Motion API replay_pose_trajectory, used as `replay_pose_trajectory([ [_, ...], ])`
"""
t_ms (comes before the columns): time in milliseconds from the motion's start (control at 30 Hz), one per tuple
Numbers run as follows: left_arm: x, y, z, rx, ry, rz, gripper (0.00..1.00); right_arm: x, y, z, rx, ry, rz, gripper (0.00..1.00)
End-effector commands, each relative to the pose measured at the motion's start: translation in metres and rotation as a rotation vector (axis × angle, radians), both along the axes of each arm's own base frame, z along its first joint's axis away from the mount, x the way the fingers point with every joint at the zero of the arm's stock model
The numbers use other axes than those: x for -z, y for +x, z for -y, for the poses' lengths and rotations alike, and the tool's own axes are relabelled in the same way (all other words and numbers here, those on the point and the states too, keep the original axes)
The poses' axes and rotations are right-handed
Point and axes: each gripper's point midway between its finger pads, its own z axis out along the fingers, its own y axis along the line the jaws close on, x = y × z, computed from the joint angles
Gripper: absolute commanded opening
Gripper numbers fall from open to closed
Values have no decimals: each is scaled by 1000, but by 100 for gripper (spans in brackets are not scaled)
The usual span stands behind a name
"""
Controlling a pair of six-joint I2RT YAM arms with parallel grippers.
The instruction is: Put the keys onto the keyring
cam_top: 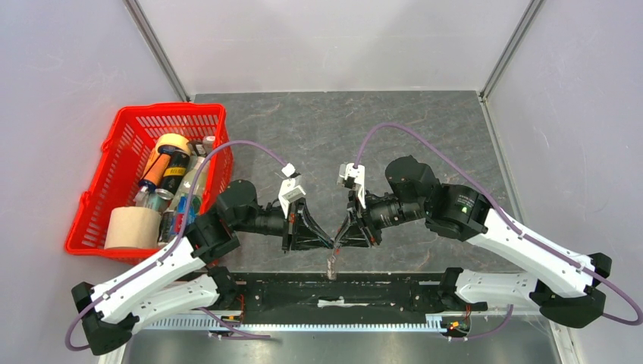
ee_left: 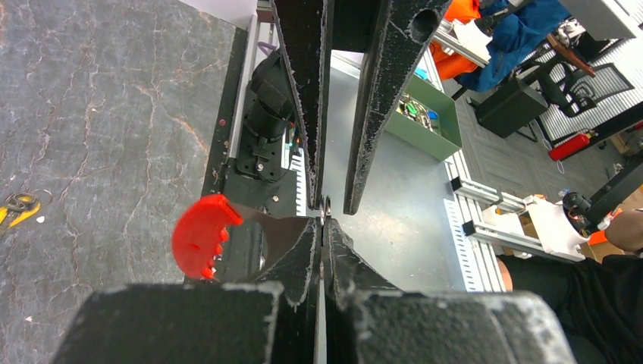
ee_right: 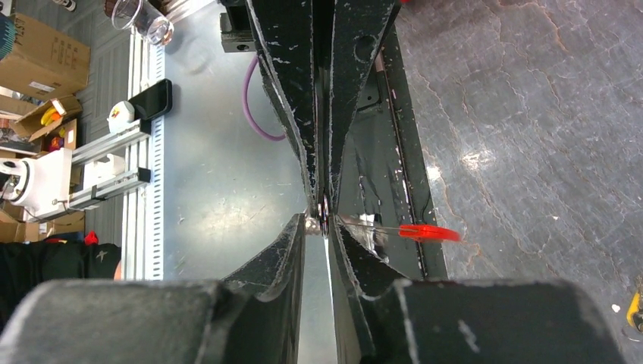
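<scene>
My two grippers meet tip to tip over the table's near edge. The left gripper (cam_top: pixel 327 243) (ee_left: pixel 324 221) is shut on a thin silvery metal piece of the keyring. The keyring's red curved loop (ee_left: pixel 199 235) sticks out to one side of the jaws, joined to them by a flat fan (ee_left: pixel 273 227). In the right wrist view the red loop (ee_right: pixel 428 232) shows edge-on. The right gripper (cam_top: pixel 339 241) (ee_right: pixel 321 220) is narrowly open, one finger on each side of the same metal piece. From above, a small, narrow pinkish thing (cam_top: pixel 331 265) hangs below the tips.
A red plastic basket (cam_top: pixel 98 182) full of bottles, cans and a paper roll stands at the left. A small yellow item (ee_left: pixel 17 208) (ee_right: pixel 633 311) lies on the grey stone tabletop (cam_top: pixel 318 136). A black rail (cam_top: pixel 341 288) runs along the near edge.
</scene>
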Motion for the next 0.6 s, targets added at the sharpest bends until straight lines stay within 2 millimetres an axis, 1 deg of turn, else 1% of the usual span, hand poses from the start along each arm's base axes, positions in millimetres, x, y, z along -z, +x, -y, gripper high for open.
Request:
replay_pose_trajectory([
  [0,-25,-6,-2,21,-70,27,2,-27,-6,-4,-25,91,31,23],
  [200,-29,-7,-3,24,-80,31,2,-26,-7,-6,-32,90,29,21],
  [267,-30,-8,-3,27,-84,29,2,-26,-6,-6,-29,90,31,17],
  [367,-31,-9,-3,33,-90,28,2,-26,-7,-7,-27,94,36,6],
  [400,-31,-9,-3,31,-90,27,2,-27,-7,-6,-29,98,40,0],
  [567,-33,-9,-3,26,-104,30,3,-29,-9,-8,-24,123,47,0],
])
